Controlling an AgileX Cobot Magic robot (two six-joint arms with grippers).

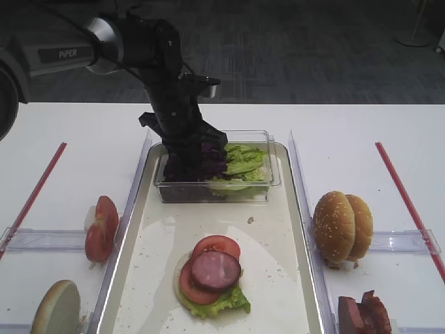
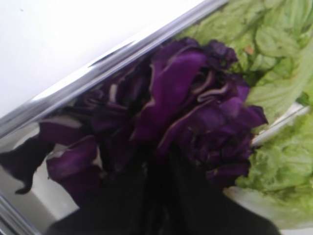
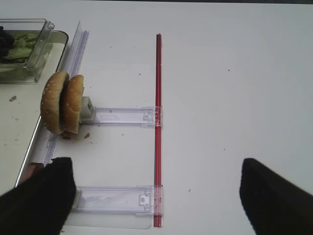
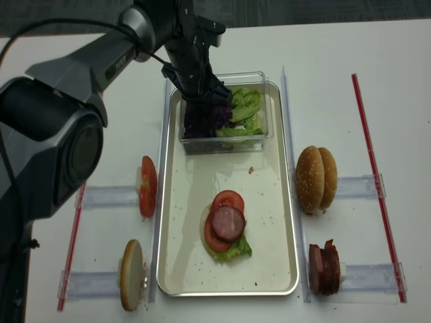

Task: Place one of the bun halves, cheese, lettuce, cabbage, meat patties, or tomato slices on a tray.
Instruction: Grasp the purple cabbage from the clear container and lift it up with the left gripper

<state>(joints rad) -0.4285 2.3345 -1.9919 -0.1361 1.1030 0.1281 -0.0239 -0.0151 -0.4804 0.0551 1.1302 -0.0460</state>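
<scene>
Reaching into the clear box [image 1: 217,174] at the tray's [image 1: 300,229] far end, the left gripper [image 1: 198,149] had clamped its jaws on the cabbage [image 2: 195,112] beside the lettuce [image 1: 245,161]. The right gripper's [image 3: 156,196] fingers stood wide apart, holding nothing

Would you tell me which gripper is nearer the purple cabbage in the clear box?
Left. The left gripper is shut on the cabbage in the box; the right gripper hovers beyond the tray's right side, open.

Purple cabbage [image 2: 195,112] shreds bunched in clear box at tray [image 1: 292,292] far end, beside green lettuce [image 1: 245,161], left gripper [image 1: 198,149] clamped on them
</scene>
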